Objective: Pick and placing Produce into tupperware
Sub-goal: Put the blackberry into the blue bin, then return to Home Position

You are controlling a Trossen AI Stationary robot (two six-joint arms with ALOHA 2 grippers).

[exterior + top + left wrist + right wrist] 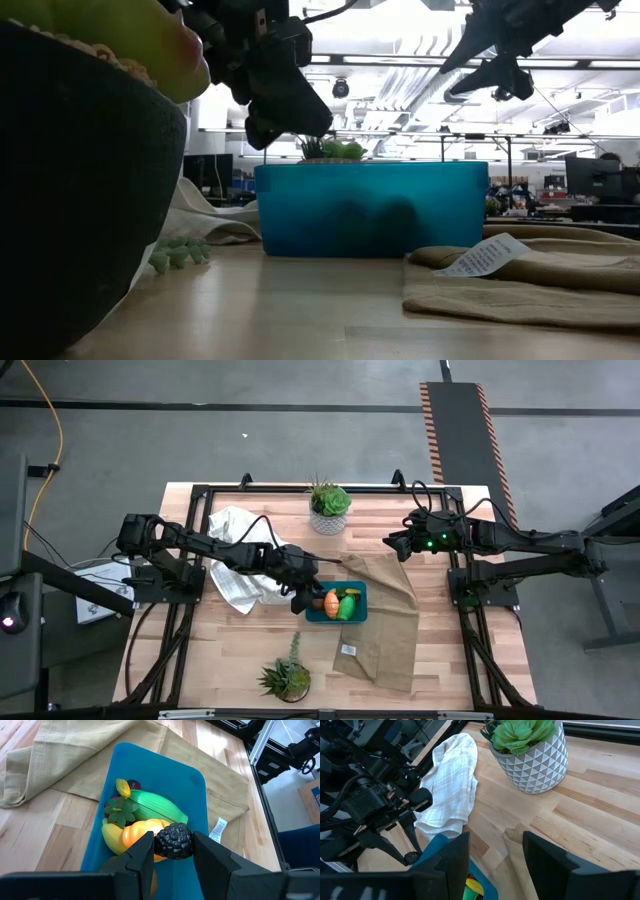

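Directly above the blue container (197,785), the left tool (172,851) is pinching a dark bumpy berry (173,840), with banana (111,836) and green piece (155,807) lying inside below. Right tool (490,852) is waiting spread, well apart beside the bench's potted plant (532,747).

In the low view, the translucent wall of the shallow teal-blue plastic container (370,208) hides its contents — only two dim dark shapes show through. A large dark plant pot (70,180), blurred and cut off by the picture's left edge, blocks that side of the table. In the left wrist view, the dark bumpy round piece (173,840) between the left gripper's (173,851) fingers covers part of the orange toy piece (142,832) — the yellow banana (111,837) shows only partly.
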